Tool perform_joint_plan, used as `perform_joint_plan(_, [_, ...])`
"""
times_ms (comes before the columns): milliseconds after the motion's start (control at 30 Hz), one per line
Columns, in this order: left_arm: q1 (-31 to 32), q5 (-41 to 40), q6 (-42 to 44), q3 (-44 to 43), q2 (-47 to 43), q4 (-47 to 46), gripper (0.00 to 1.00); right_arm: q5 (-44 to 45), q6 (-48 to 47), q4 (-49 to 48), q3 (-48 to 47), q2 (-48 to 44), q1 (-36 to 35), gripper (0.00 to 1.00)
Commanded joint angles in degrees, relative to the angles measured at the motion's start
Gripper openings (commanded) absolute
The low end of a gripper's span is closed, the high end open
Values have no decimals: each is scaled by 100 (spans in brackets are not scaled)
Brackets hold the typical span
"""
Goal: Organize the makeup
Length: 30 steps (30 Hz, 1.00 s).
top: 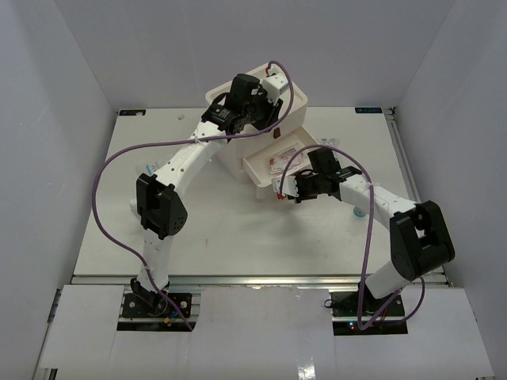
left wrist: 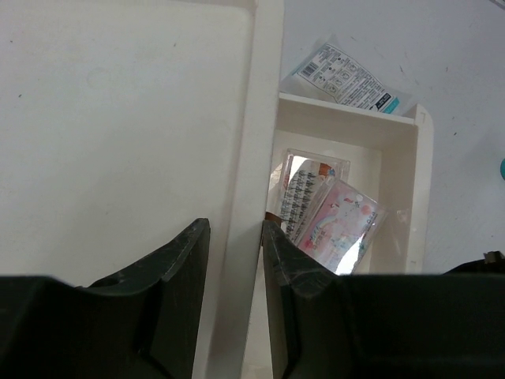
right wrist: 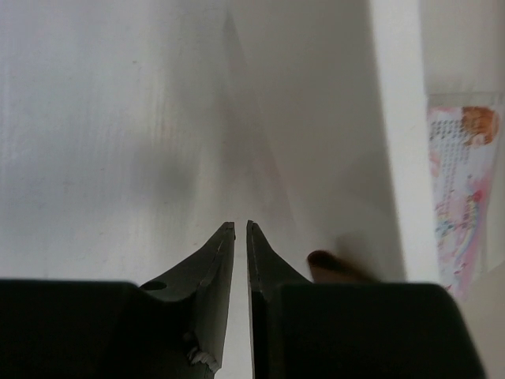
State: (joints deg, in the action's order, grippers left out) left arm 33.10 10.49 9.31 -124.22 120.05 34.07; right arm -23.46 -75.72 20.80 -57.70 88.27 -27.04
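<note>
A flat clear case with pink inside (left wrist: pixel 335 225) lies in the pulled-out drawer (left wrist: pixel 418 181) of the cream box (left wrist: pixel 118 118). It also shows in the right wrist view (right wrist: pixel 461 197) and the top view (top: pixel 281 158). A clear packet printed white and blue (left wrist: pixel 343 75) lies on the table beyond the drawer. My left gripper (left wrist: pixel 235 225) stands on the box (top: pixel 297 99) with its fingers astride the top rim. My right gripper (right wrist: pixel 241 225) is shut and empty at the drawer's front (top: pixel 257 180), beside a brown handle (right wrist: pixel 331 264). The sponges are hidden.
A small light-blue item (top: pixel 360 212) lies on the table under my right forearm. White walls enclose the table on three sides. A purple cable loops off each arm.
</note>
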Motion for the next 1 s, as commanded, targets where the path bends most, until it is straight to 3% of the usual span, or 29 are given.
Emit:
perform_joint_plan(0, [-41, 286, 26, 301, -9, 468, 41, 803, 310, -1213, -695, 476, -292, 18])
perform_joint_plan(133, [-41, 448, 27, 396, 34, 512, 40, 1166, 709, -1849, -1150, 897, -439, 20])
perform_joint_plan(333, [-41, 608, 1, 433, 113, 522, 39, 1423, 1132, -2009, -1949, 1392, -469, 20])
perform_joint_plan(967, [-41, 809, -61, 645, 88, 522, 38, 2224, 780, -3216, -2485, 2018, -458, 29])
